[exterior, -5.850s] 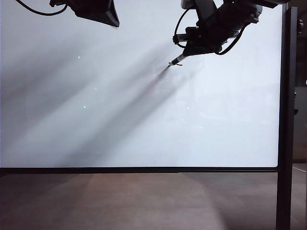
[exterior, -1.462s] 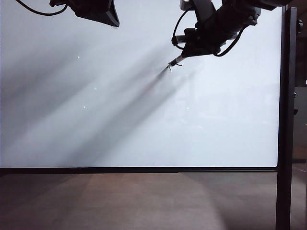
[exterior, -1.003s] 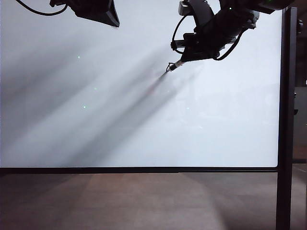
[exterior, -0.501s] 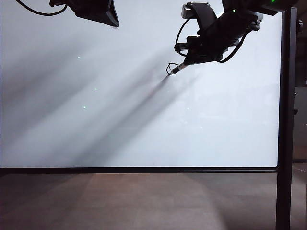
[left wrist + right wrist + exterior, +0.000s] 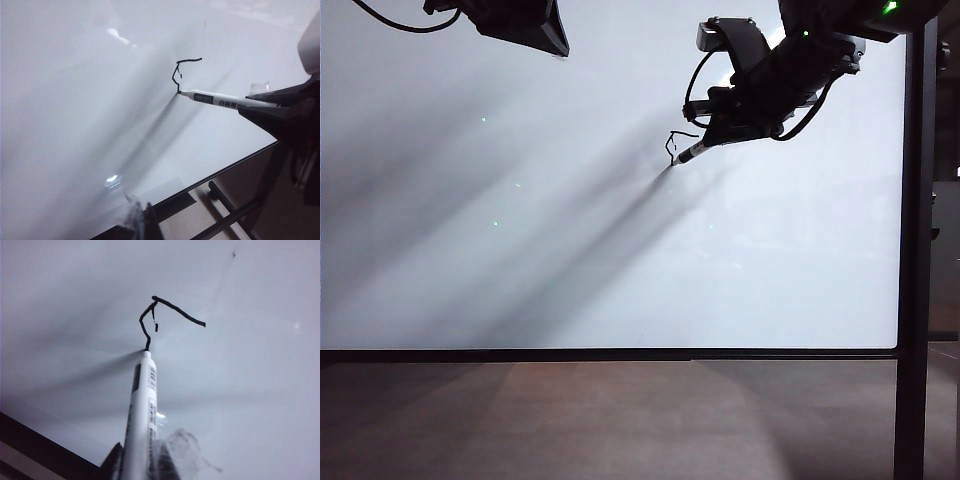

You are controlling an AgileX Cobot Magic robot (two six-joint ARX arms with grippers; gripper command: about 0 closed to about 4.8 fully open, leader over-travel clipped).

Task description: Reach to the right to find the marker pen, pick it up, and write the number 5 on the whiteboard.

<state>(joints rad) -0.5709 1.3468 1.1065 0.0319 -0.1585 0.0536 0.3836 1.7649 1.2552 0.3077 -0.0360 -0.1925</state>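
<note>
Right tool (image 5: 712,135) clamping marker pen (image 5: 220,100), tracing number 5 (image 5: 162,317) on whiteboard (image 5: 570,260): top bar, upper stem drawn; lower curve remaining. Left tool (image 5: 515,22) idling at board's upper edge, jaw state unclear.

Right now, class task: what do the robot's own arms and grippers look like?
Both arms are black and angular. The right arm trails looping black cables, shows a small green light and a grey block on top. The right gripper has dark fingers. The left gripper is a black wedge.

Dim brown floor (image 5: 620,420) in low light
</note>
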